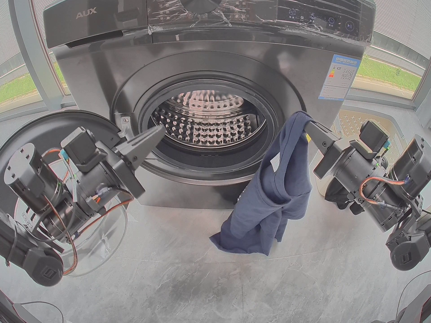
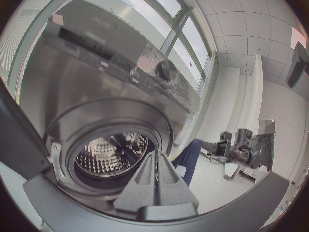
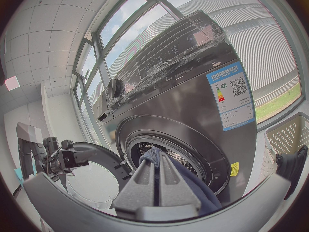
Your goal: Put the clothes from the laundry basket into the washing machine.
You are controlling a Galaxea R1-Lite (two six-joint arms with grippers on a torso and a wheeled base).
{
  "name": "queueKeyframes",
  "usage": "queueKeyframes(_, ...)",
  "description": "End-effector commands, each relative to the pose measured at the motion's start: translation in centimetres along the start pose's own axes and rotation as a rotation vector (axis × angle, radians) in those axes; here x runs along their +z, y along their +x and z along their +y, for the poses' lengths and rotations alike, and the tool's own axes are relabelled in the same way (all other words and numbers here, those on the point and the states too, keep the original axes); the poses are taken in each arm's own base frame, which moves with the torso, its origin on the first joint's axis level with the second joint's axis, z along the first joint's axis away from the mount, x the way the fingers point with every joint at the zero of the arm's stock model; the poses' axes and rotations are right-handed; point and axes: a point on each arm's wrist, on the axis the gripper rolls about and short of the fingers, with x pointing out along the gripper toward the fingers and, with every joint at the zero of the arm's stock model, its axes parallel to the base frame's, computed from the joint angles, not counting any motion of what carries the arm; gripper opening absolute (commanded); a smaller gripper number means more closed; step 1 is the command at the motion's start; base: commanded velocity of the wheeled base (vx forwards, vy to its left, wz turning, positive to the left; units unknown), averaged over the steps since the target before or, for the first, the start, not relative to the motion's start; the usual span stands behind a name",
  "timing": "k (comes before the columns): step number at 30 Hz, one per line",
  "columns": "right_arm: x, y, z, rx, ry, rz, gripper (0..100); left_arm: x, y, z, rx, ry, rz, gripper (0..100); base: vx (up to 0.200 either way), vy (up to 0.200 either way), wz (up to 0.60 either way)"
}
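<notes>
1. Right now my right gripper (image 1: 310, 124) has its jaws pinched tight on the top of a blue shirt (image 1: 278, 189).
2. The shirt hangs straight down from that pinch, long and loose. Its low end looks to reach the floor (image 1: 179, 270), but I cannot be sure it touches.
3. The shirt is outside the washer (image 1: 287, 63), just beside the right edge of the round hole. None of it is in the drum (image 1: 206, 117) yet.
4. From my right gripper, the drum lies toward my left and a bit farther in. I think the next move is for my left gripper to open and come down to take the shirt's hanging lower part.
5. My left gripper (image 1: 157, 133) has its jaws pressed together and holds nothing. It is at the left edge of the hole, near the open door (image 1: 40, 131).
6. Both grippers are close to the hole, but the right one has the shirt, and the left one is moving to help with the lower part.
7. The basket (image 3: 289, 132) stands to the right of the washer, and a dark cloth (image 3: 291, 165) hangs over its rim.
</notes>
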Motion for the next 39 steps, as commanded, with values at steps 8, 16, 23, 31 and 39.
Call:
queueKeyframes(8,-0.5,0.6,0.4,0.014,0.005,0.005,0,-7.0,-0.7,0.4,0.006,-0.057,0.258,0,0.0,0.0,0.0)
queueKeyframes(16,-1.8,1.9,0.3,0.014,0.012,0.018,0,-12.0,-0.8,-1.9,-0.083,-0.067,0.444,100,0.0,0.0,0.0)
queueKeyframes(23,-2.2,2.1,0.3,0.012,0.014,0.02,0,-15.2,1.6,-2.8,-0.141,-0.05,0.473,100,0.0,0.0,0.0)
queueKeyframes(31,-2.2,2.1,0.3,0.014,0.013,0.019,0,-18.6,4.6,-2.6,-0.157,-0.047,0.462,100,0.0,0.0,0.0)
queueKeyframes(39,-2.1,2.0,0.3,0.014,0.014,0.018,0,-21.2,7.5,-1.7,-0.104,-0.016,0.413,100,0.0,0.0,0.0)
